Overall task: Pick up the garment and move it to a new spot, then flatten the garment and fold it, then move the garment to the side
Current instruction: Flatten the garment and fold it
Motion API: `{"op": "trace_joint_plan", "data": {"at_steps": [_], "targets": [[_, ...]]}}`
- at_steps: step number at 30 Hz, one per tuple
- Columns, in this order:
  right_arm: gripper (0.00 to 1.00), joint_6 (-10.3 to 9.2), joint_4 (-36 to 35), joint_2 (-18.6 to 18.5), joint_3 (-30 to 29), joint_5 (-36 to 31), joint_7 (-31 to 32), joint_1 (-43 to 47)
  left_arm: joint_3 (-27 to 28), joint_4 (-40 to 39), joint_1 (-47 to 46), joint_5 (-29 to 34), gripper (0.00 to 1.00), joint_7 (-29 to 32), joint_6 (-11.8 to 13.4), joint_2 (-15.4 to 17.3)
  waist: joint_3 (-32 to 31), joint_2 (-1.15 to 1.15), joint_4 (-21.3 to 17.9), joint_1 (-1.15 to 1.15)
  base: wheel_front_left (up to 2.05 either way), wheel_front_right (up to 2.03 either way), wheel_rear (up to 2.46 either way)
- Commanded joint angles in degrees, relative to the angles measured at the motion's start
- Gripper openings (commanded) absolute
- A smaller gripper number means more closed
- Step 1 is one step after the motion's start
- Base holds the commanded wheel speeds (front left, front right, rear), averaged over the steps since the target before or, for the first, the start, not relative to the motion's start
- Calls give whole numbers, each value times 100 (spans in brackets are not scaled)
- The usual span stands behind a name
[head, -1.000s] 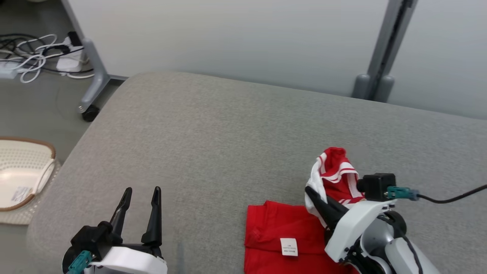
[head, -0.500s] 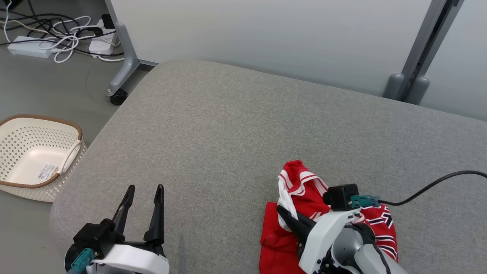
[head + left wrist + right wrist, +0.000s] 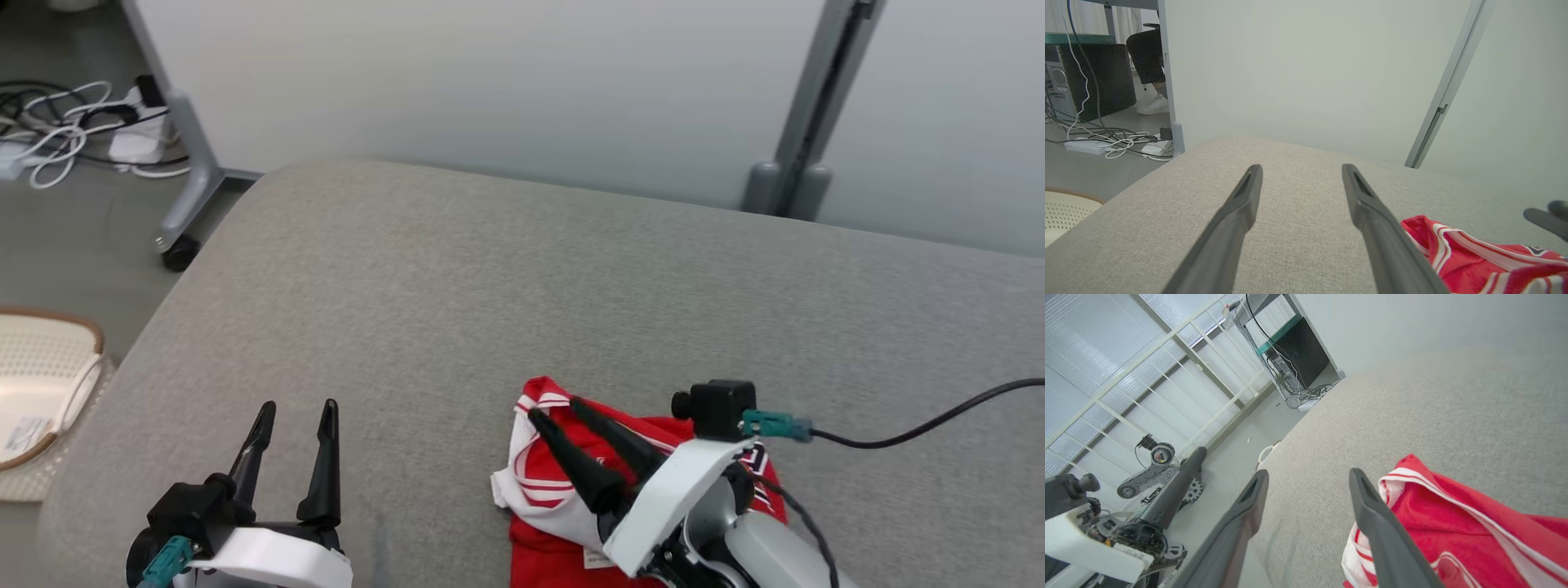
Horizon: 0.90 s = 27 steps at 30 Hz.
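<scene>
The garment [image 3: 540,483] is red with white stripes and lies bunched and partly folded over near the front edge of the grey padded surface [image 3: 490,286]. My right gripper [image 3: 555,410] is open just above its left part, fingers pointing up and left. In the right wrist view the right gripper [image 3: 1308,473] holds nothing, and the garment [image 3: 1453,531] lies beside and under one finger [image 3: 1380,522]. My left gripper [image 3: 299,405] stands open and empty at the lower left, well left of the cloth. The left wrist view shows the left gripper [image 3: 1301,167] over bare padding, with the garment [image 3: 1474,261] at the lower right.
A cream perforated basket [image 3: 49,327] sits on the floor left of the padding. Cables and a power strip [image 3: 73,139] lie by a partition leg with a caster [image 3: 175,253]. A grey post [image 3: 788,188] stands behind. A person's foot [image 3: 1152,107] shows far back.
My right gripper has opened and let go of the garment after carrying its lifted part leftward and down. The cloth now lies on the padding. The head camera also shifted.
</scene>
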Motion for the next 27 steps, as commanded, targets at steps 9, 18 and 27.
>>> {"op": "trace_joint_plan", "data": {"at_steps": [9,18,27], "targets": [[100,2,-835,-793,-701,-185,-809,45,155,-121,129,24,100,-25,2,20,-275,0,-927,0,0,0,0],[100,2,-905,-1196,-1915,-884,-1143,503,225,-249,169,56,100,-25,45,21,-281,0,-1294,0,0,0,0],[100,2,-587,-933,-3197,-2490,-1486,1208,282,-280,199,64,100,-26,11,19,-216,0,-1400,0,0,0,0]]}}
